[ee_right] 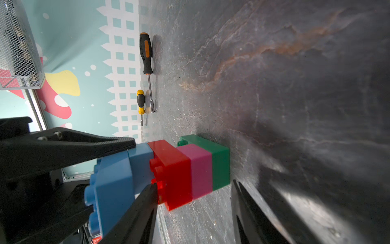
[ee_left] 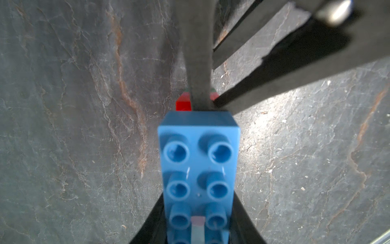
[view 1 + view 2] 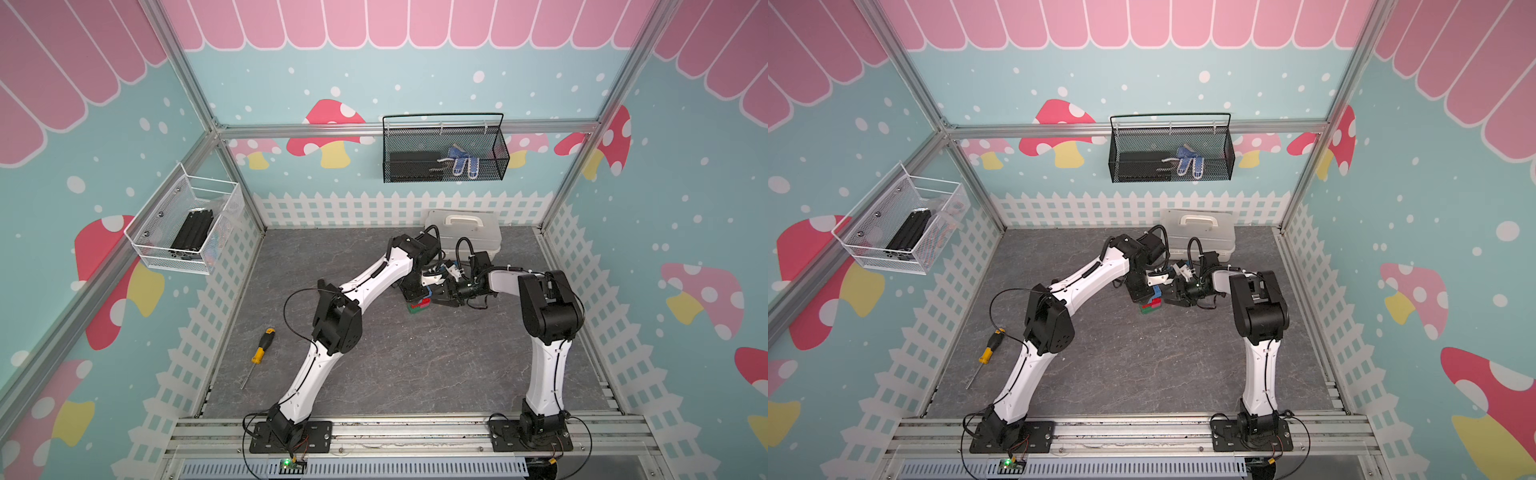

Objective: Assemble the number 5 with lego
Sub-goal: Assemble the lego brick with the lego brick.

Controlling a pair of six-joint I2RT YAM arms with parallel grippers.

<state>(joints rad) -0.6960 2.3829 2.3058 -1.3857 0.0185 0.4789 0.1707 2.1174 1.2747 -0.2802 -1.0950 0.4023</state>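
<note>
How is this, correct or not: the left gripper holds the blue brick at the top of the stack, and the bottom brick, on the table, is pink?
Not quite: the bottom brick, on the table, is green, not pink; the pink brick sits on it, as the right wrist view shows. The left gripper does hold the blue brick at the top of the stack.

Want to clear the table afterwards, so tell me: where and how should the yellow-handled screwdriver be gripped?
I'd take the yellow-handled screwdriver by its thick handle, coming straight down with jaws spanning the handle's width. It lies flat on the table, so a side approach would hardly get under it, and the thin shaft gives little to pinch.
</note>
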